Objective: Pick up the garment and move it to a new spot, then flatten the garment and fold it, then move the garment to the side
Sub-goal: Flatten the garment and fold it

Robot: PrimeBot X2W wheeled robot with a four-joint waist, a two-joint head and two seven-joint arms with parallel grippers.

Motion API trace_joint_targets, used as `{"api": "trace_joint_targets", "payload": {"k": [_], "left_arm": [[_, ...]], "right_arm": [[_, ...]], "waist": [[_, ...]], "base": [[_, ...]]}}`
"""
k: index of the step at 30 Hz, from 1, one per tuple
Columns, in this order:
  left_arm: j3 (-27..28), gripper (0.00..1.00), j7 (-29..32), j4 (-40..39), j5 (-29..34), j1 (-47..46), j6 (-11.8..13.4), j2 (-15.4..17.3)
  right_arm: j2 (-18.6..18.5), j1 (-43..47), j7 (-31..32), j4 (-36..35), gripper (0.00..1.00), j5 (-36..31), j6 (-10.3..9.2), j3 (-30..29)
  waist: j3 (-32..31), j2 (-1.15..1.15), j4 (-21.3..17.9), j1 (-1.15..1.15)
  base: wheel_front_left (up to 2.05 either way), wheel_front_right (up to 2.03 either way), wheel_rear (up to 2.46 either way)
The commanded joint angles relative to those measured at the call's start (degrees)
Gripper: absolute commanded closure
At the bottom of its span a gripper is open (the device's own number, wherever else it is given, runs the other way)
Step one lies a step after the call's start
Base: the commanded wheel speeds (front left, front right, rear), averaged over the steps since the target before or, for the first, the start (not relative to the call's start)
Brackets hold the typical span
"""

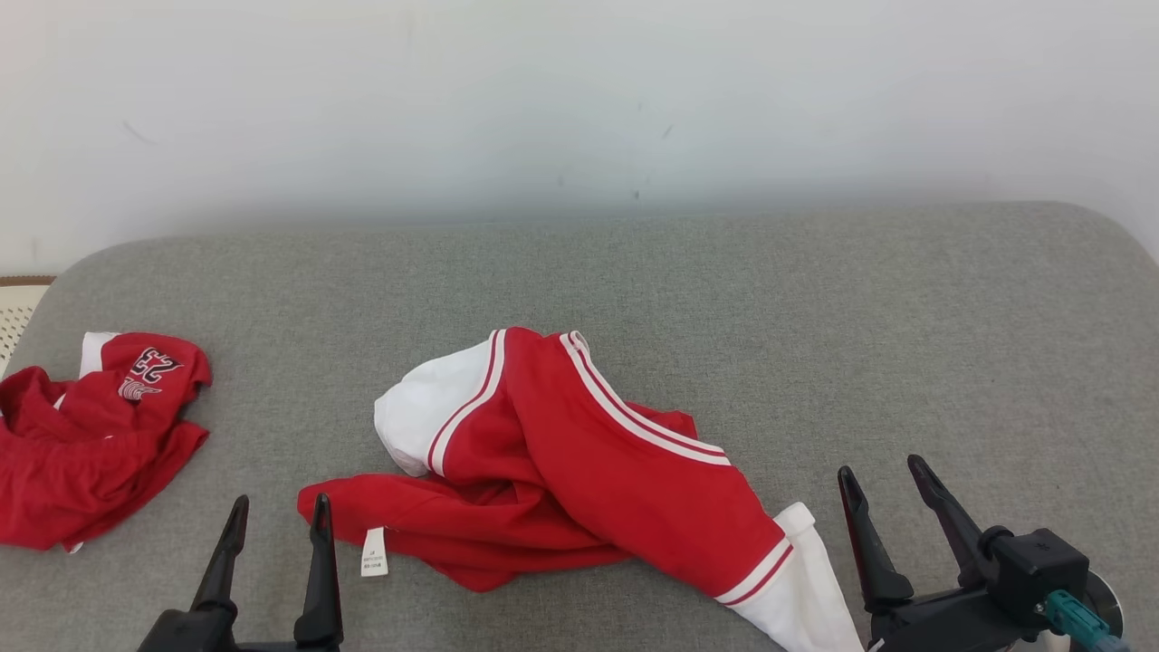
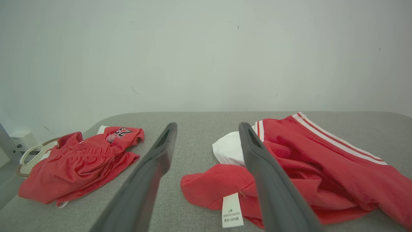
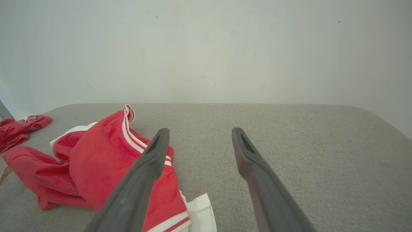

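The garment (image 1: 579,462) is a red top with white sleeves and white stripes, lying crumpled at the middle front of the grey surface; a white label hangs at its near left edge. It also shows in the left wrist view (image 2: 305,167) and the right wrist view (image 3: 103,161). My left gripper (image 1: 279,512) stands open just left of the garment's near left corner, with nothing between its fingers. My right gripper (image 1: 883,475) is open too, to the right of the garment's white sleeve end, apart from it.
A second red piece of clothing (image 1: 90,435) with a number print lies crumpled at the left edge of the grey padded surface (image 1: 815,308). A pale wall rises behind it. A white basket (image 1: 18,308) peeks past the left edge.
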Motion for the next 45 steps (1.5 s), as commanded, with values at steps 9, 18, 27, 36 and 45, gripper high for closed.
{"api": "trace_joint_targets", "payload": {"k": [9,18,27,36,45], "left_arm": [[-0.4,0.0,0.3,0.0,0.0,-0.1,0.3,0.4],[-1.0,0.0,0.3,0.0,0.1,-1.2,0.4,0.1],[-2.8,0.0,-1.0,0.5,0.4,-4.4,0.1,-1.5],[-5.0,0.0,-3.5,2.8,0.2,-8.0,-1.0,-4.1],[-5.7,0.0,-5.1,5.3,-0.5,-9.9,-1.4,-5.5]], "right_arm": [[-0.2,0.2,0.3,-0.5,0.0,0.5,0.0,-0.1],[-1.6,-4.0,-0.7,1.7,0.0,4.1,0.0,-0.9],[-9.3,-16.7,-0.8,10.8,0.0,11.1,0.0,6.8],[-15.2,-28.0,1.0,17.7,0.0,17.3,0.0,21.4],[-17.5,-37.6,3.5,25.5,0.11,24.9,0.0,35.0]], "waist": [[0.2,0.0,0.4,0.01],[1.6,0.0,1.9,0.01],[6.9,0.0,7.6,0.01],[12.3,0.0,12.7,0.01],[13.9,0.0,14.9,0.01]], "base": [[0.0,0.0,0.0],[0.0,0.0,0.0],[0.0,0.0,0.0],[0.0,0.0,0.0],[0.0,0.0,0.0]]}}
